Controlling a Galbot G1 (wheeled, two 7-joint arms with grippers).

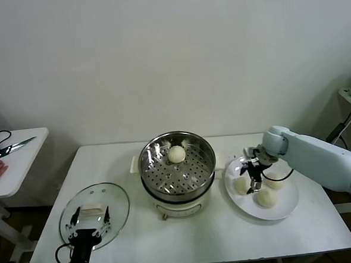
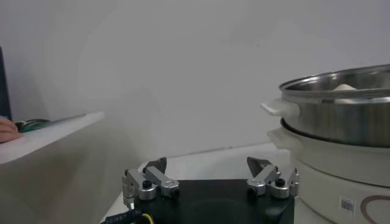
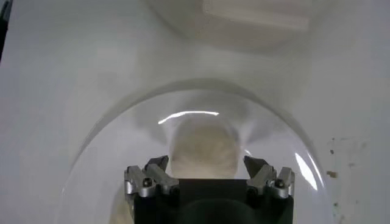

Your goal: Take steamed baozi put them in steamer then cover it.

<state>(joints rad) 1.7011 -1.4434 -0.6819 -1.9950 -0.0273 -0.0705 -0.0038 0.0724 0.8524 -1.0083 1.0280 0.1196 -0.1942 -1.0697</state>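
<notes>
Item one, the steamer (image 1: pixel 177 167): I see it upright at the middle of the white table (image 1: pixel 312 230), shiny basket open to the top on its white pot base, side handles reaching out toward left and right. Item two, steamed baozi: one bun (image 1: pixel 176 154) sits dome-up on the perforated floor toward the far wall of the basket; three more lie on the white plate (image 1: pixel 287 205) just right of the steamer, namely one (image 1: pixel 242 186) nearest the steamer, one (image 1: pixel 274 181) farther right, one (image 1: pixel 265 198) toward the front edge; being round, none shows a long axis. Item three, the cover (image 1: pixel 95 215): flat on the table's front left corner, well apart from the steamer, its white handle (image 1: pixel 91 210) with long axis running left to right. Item four, my right gripper (image 1: pixel 254 175): over the plate, fingers spread wide either side of a bun (image 3: pixel 203 149), holding nothing. Item five, my left gripper (image 1: pixel 86 226): raised at the cover's near side, fingers spread, empty. Item six: scissors (image 1: pixel 6 148) on a side table (image 1: pixel 23 167) at far left
</notes>
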